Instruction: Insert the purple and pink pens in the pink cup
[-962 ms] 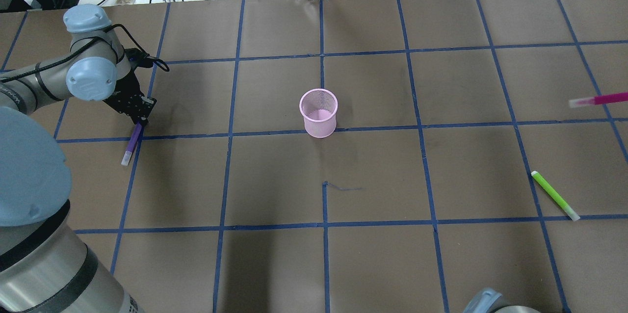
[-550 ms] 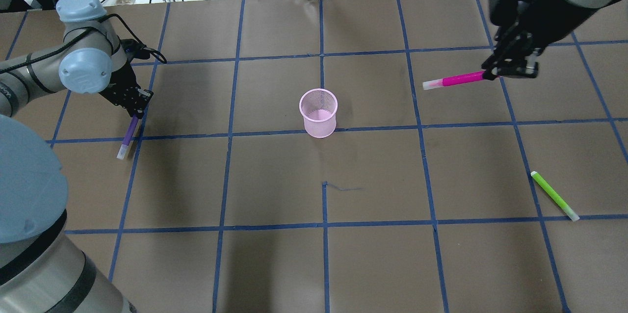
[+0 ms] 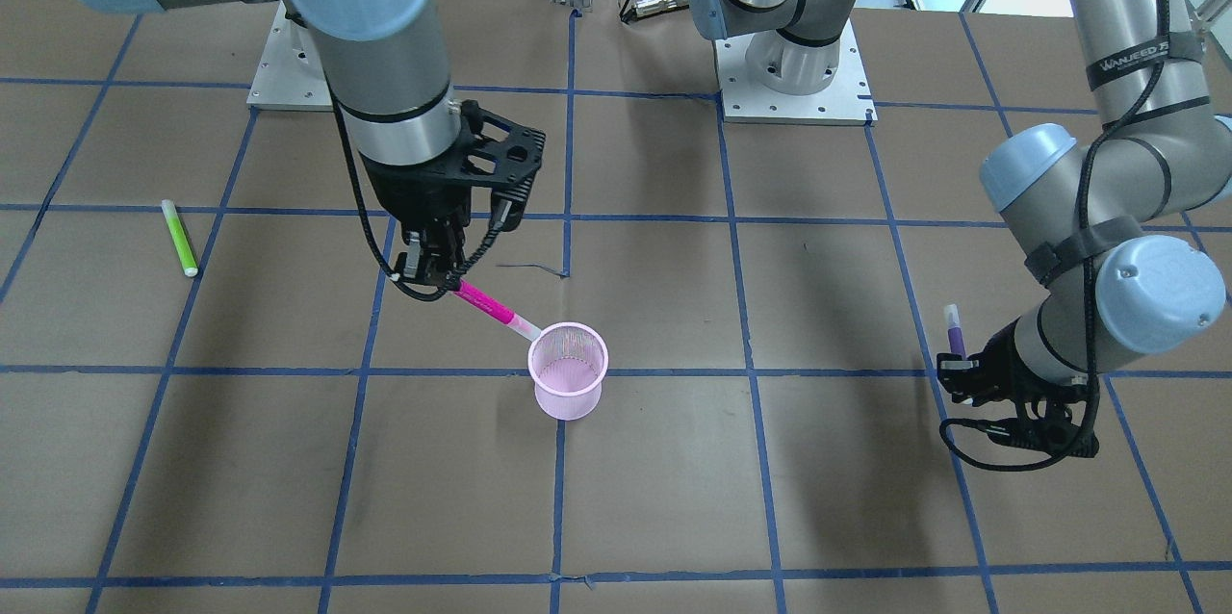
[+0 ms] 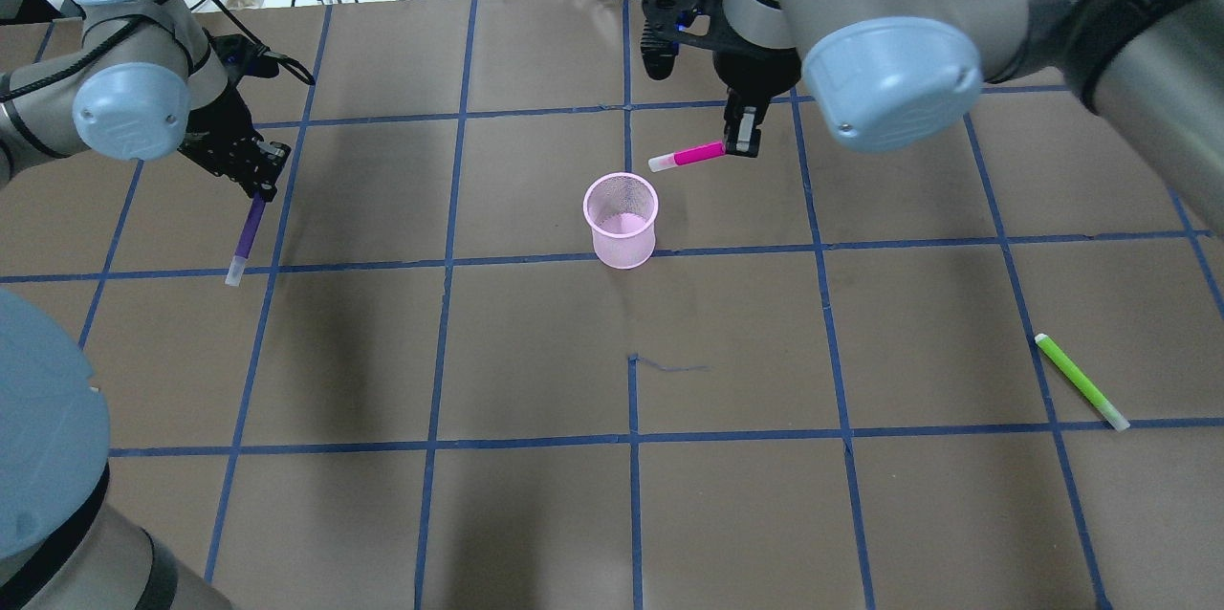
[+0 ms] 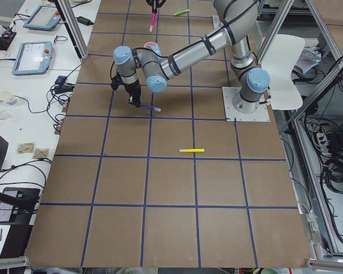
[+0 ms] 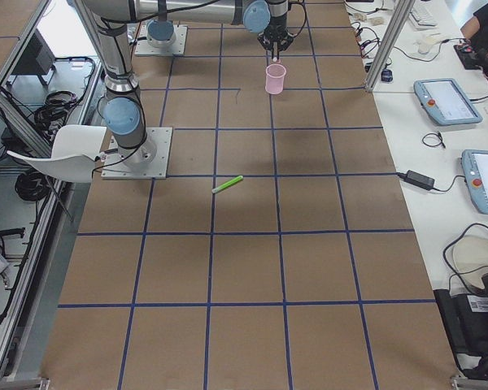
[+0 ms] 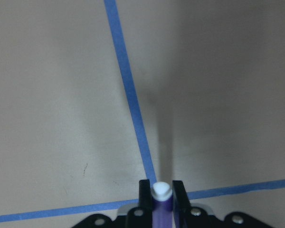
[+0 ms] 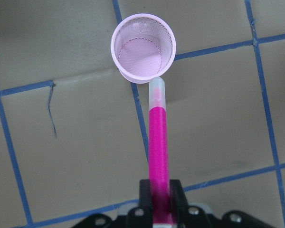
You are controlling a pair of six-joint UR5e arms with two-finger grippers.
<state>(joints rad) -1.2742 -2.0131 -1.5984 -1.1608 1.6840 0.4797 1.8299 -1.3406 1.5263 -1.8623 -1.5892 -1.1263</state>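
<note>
Brown paper covered the table (image 4: 535, 352), ruled into squares by blue tape, with cables and clutter along the far edge. Pink cup (image 4: 622, 220) stood upright near the middle, just beside a tape crossing; the right wrist view showed its mesh bottom bare, so neither pen was in. Right gripper (image 4: 739, 143) was clamped narrow on one end of the pink pen (image 4: 690, 154), which slanted out with its clear cap end foremost. That cap lay close to the cup's rim on the side toward the right gripper; whether it touched the rim or hung above it could not be told. Left gripper (image 4: 261, 193), well apart on its own side, was pinched on the purple pen (image 4: 245, 237) near the end opposite its white cap; the separate shadow in the left wrist view suggested the pen was off the paper. A green pen (image 4: 1081, 381) lay loose on the right, no part of the job. Step in hand, by judgement: right arm lining up the pink pen for insertion. Next move would call for bringing the cap over the mouth, steepening the pen, then letting go; a light mesh cup could tip if nudged at the rim.
</note>
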